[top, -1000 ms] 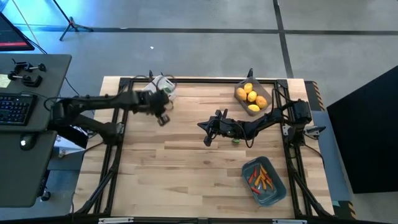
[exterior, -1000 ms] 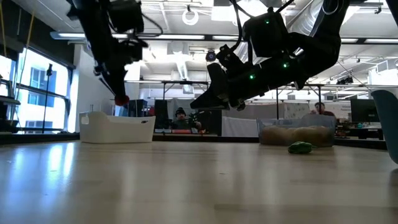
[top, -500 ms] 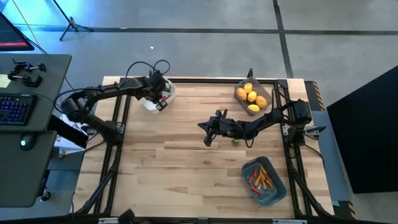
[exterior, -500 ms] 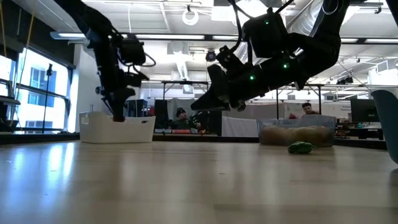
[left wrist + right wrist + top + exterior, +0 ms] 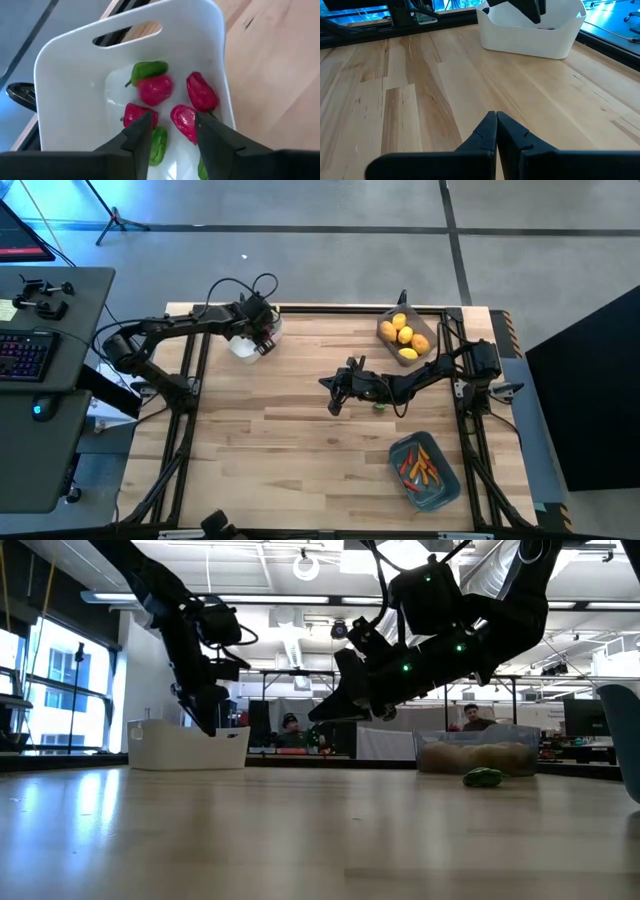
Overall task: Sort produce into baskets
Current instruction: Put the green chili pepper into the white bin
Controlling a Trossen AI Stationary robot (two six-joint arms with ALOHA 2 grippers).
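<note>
A: Working from the near edge, what's settled?

B: The blue-teal bin (image 5: 424,471) at the near right of the table (image 5: 290,440) holds thin orange and red pieces (image 5: 420,467). Nothing reaches toward it.

A: And mid-table?

B: The right gripper (image 5: 334,393) hangs above the boards near the centre, fingers pressed together around nothing; its wrist view shows the two tips meeting. Just beside that arm a small green piece (image 5: 380,404) lies loose on the wood, also visible in the low view (image 5: 484,777).

A: Farther back?

B: The translucent grey bin (image 5: 406,337) at the far right holds yellow fruits (image 5: 403,335). At the far left, the left gripper (image 5: 262,343) hovers over the white bin (image 5: 243,346). Its wrist view shows spread, empty fingers above red pieces (image 5: 155,89) and green pieces (image 5: 148,70) lying inside.

A: So which step is this?

B: I'd judge it a drop into the white bin, just completed. Next seems to be lifting the left arm clear, then fetching the loose green piece; the right gripper would need to open and descend on it.

A: Any writing?

B: No brands or labels legible anywhere.
</note>
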